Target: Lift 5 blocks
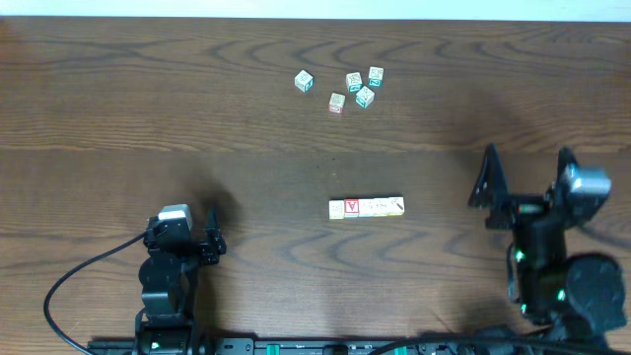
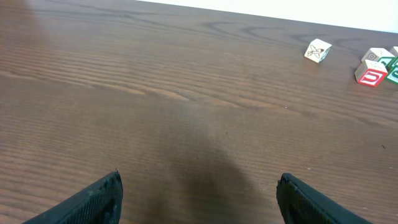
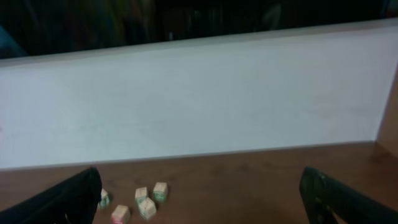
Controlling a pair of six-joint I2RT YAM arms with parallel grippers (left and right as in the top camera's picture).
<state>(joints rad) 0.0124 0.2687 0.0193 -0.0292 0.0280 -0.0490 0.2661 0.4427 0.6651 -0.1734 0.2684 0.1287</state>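
The blocks lie in a short touching row at the table's middle, pale cubes with yellow-orange prints and a red V block second from the left. No wrist view shows this row. My left gripper rests low at the near left, well to the left of the row. It is open, with only bare wood between its fingers. My right gripper stands at the near right, raised and open wide, its fingertips empty. Neither gripper touches a block.
Several loose cubes with teal, green and pinkish prints are scattered at the far middle of the table. They also show as cubes in the left wrist view and cubes in the right wrist view. A white wall runs behind the far edge.
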